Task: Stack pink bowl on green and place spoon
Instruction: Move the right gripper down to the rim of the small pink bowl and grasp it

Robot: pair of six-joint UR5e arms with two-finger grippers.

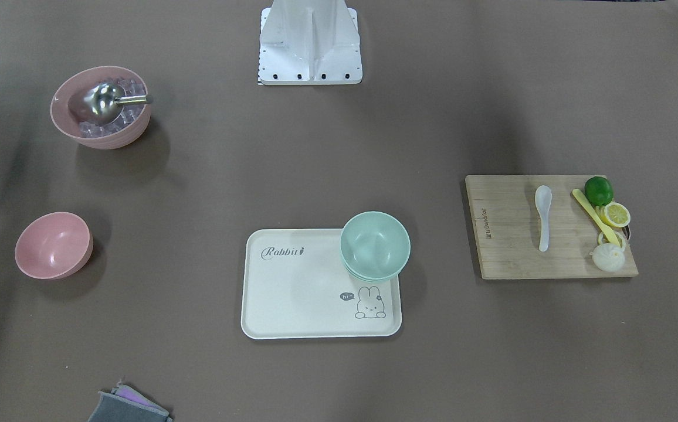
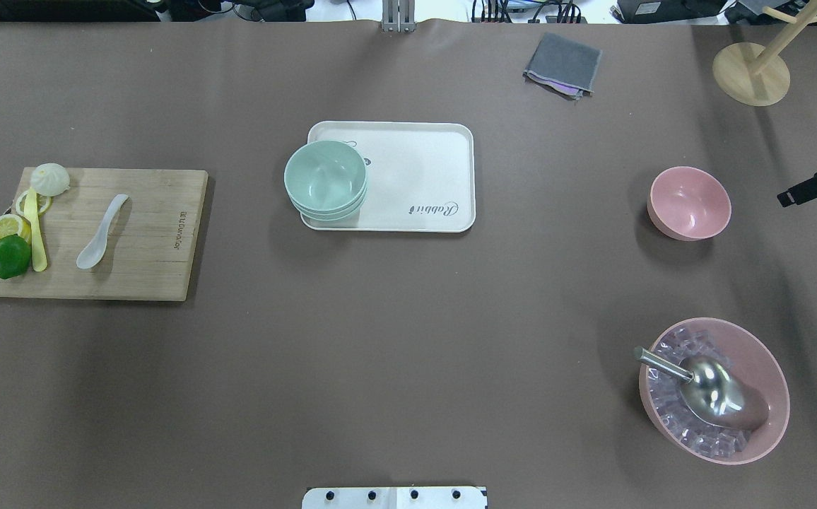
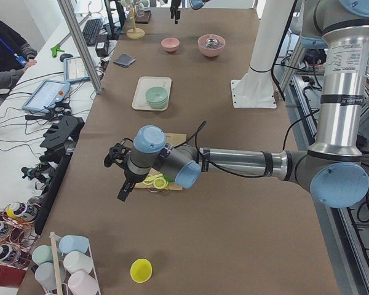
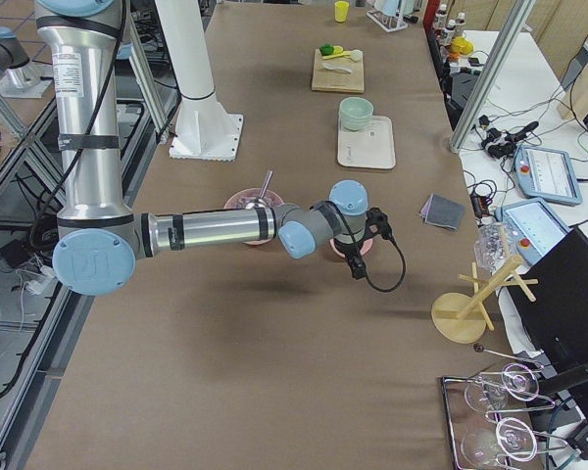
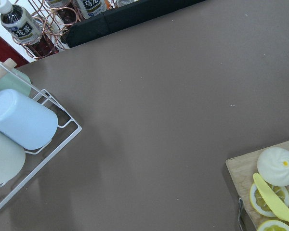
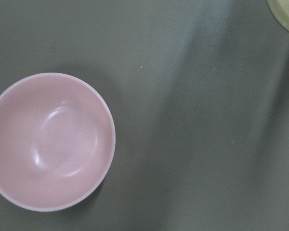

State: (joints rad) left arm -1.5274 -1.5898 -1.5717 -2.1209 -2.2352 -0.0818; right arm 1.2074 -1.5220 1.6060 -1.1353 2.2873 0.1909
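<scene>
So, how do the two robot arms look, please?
Both the left arm and the right arm are silver metal tubes with light blue round caps on grey joints. A black cable loops from the right wrist; a second cable rises at the left wrist.

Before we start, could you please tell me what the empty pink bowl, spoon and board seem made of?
Empty pink bowl: probably plastic, satin finish; soft, diffuse highlights.
Spoon: glossy white, slightly translucent; ceramic or plastic, cannot tell which.
Board: unfinished-looking wood, perhaps bamboo; pale strips and grain lines show.
</scene>
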